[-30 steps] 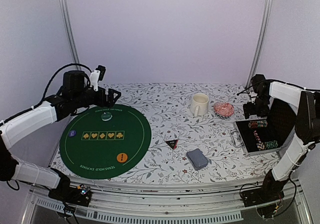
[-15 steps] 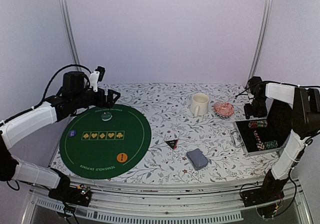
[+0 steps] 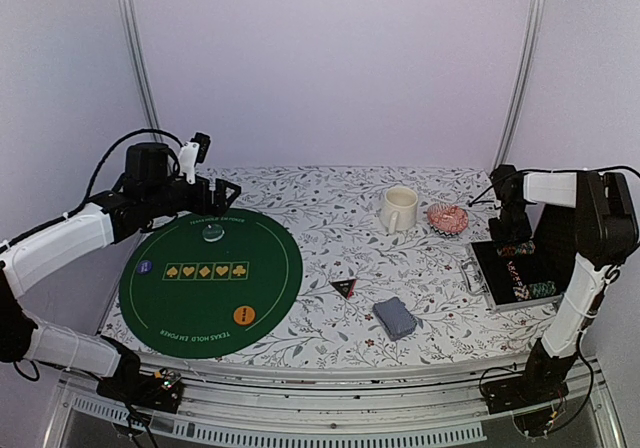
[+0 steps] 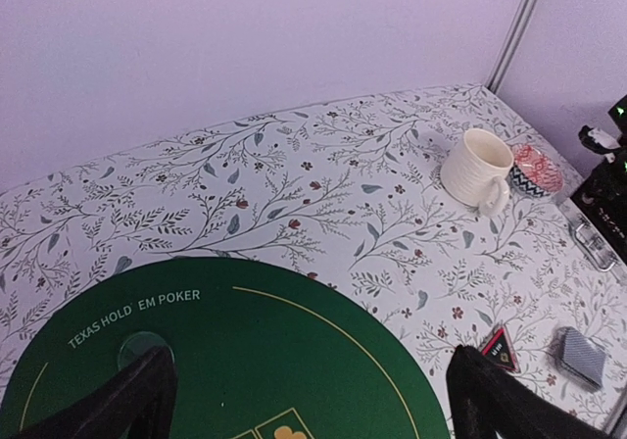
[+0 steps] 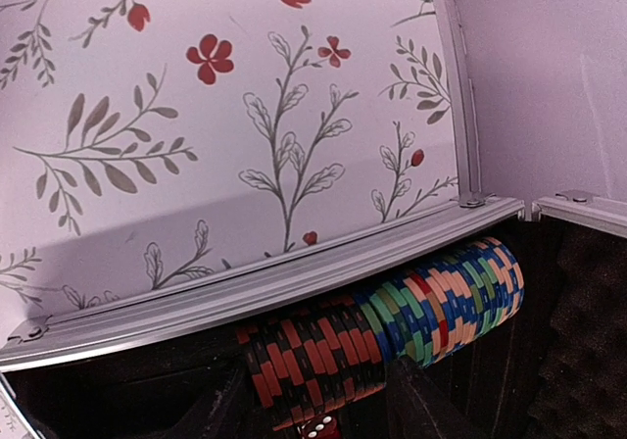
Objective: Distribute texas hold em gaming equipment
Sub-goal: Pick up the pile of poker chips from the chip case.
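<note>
Across the table's [image 3: 320, 258] left half lies the green mat [image 3: 150, 308], with the clear disc [image 3: 213, 233] and orange button [image 3: 244, 315] on it. The left gripper [image 4: 309, 400] hovers over its far edge, jaws wide apart, empty. At right, the open case [image 5: 294, 277] holds 2 chip rows [image 5: 411, 317]. The right gripper [image 5: 323, 410] straddles the far row's red-black end; cannot tell whether it is clamped. Risk: jaws catch the case rim, or a shallow pinch spills chips. Cards [image 3: 395, 318] and marker [image 3: 344, 288] sit mid-table, with open room around both.
</note>
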